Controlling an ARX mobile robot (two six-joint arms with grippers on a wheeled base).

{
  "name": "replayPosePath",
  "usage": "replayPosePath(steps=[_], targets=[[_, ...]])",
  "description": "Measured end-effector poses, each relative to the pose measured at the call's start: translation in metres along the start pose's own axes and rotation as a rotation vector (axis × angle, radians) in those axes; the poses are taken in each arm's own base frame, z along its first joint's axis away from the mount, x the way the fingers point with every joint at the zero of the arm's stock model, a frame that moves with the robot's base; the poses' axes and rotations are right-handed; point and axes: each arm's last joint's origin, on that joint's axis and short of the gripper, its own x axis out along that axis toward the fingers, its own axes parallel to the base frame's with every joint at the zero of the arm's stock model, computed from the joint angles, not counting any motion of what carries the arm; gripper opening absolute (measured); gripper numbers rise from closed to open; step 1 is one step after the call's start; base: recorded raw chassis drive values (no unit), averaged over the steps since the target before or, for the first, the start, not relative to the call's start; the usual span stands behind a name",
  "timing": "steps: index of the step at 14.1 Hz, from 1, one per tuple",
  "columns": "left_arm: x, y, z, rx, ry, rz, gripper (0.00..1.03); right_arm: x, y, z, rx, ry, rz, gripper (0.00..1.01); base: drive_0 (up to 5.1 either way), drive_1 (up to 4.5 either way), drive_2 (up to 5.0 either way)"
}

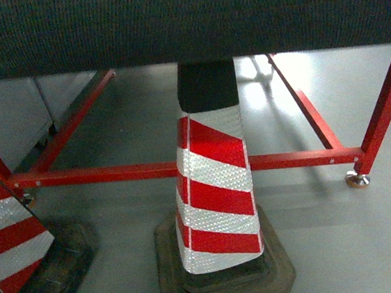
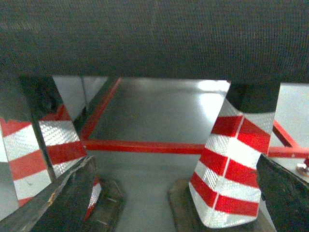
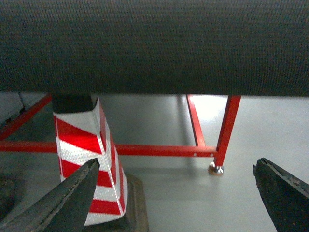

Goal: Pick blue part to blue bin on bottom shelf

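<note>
The blue part, the blue bin and the bottom shelf are all out of view. In the left wrist view my left gripper is open, its dark fingers spread wide at the frame's lower corners with only grey floor and striped cones between them. My right gripper is also open in the right wrist view, its fingers far apart over bare floor. Neither gripper shows in the head view.
A dark textured surface spans the top of every view. Beneath it stands a red-and-white striped cone on a dark base, with a second cone at the left. Behind them runs a red metal frame, its footed leg at the right.
</note>
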Motion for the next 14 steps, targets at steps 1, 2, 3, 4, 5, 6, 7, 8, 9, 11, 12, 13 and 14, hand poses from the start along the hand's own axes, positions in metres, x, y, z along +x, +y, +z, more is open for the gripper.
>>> replayPosePath(steps=[1,2,3,4,5,6,7,8,9,11,12,13,14], targets=[[0.0000,0.0000,0.0001,0.000,-0.002,-0.001,0.98,0.0000,0.0001,-0.0002,-0.002,0.002,0.003,0.98,0.0,0.00,0.0],[0.0000,0.0000,0.0001,-0.001,-0.001,0.001,0.98,0.0000,0.0001,-0.0001,-0.003,0.001,0.004,0.98,0.0,0.00,0.0],[0.0000,0.0000,0.0001,0.000,-0.001,0.000,0.98,0.0000,0.0001,-0.0001,-0.001,0.002,0.002,0.98,0.0,0.00,0.0],[0.0000,0.0001,0.0001,-0.001,-0.002,0.002,0.98,0.0000,0.0001,-0.0001,-0.002,0.002,0.002,0.98,0.0,0.00,0.0],[0.0000,0.0000,0.0001,-0.001,-0.001,0.001,0.98,0.0000,0.0001,-0.0001,-0.002,0.001,0.002,0.98,0.0,0.00,0.0],[0.0000,0.0001,0.0001,-0.001,-0.001,0.002,0.98,0.0000,0.0001,-0.0002,-0.002,0.002,0.003,0.98,0.0,0.00,0.0],[0.0000,0.0000,0.0001,-0.001,-0.002,0.002,0.98,0.0000,0.0001,-0.0001,-0.003,0.002,0.003,0.98,0.0,0.00,0.0],[0.0000,0.0000,0.0001,-0.001,-0.001,0.000,0.98,0.0000,0.0000,-0.0001,-0.001,0.002,0.002,0.98,0.0,0.00,0.0],[0.0000,0.0000,0.0001,0.000,-0.001,0.000,0.98,0.0000,0.0001,-0.0001,-0.001,0.002,0.003,0.98,0.0,0.00,0.0],[0.0000,0.0000,0.0001,-0.001,-0.001,0.000,0.98,0.0000,0.0001,-0.0001,-0.001,0.001,0.002,0.98,0.0,0.00,0.0],[0.0000,0.0000,0.0001,0.000,-0.001,0.000,0.98,0.0000,0.0001,-0.0002,-0.002,0.002,0.003,0.98,0.0,0.00,0.0],[0.0000,0.0001,0.0002,0.000,-0.002,0.002,0.98,0.0000,0.0001,-0.0001,-0.003,0.001,0.003,0.98,0.0,0.00,0.0],[0.0000,0.0000,0.0001,-0.001,-0.001,0.002,0.98,0.0000,0.0001,0.0000,-0.002,0.000,0.002,0.98,0.0,0.00,0.0]])
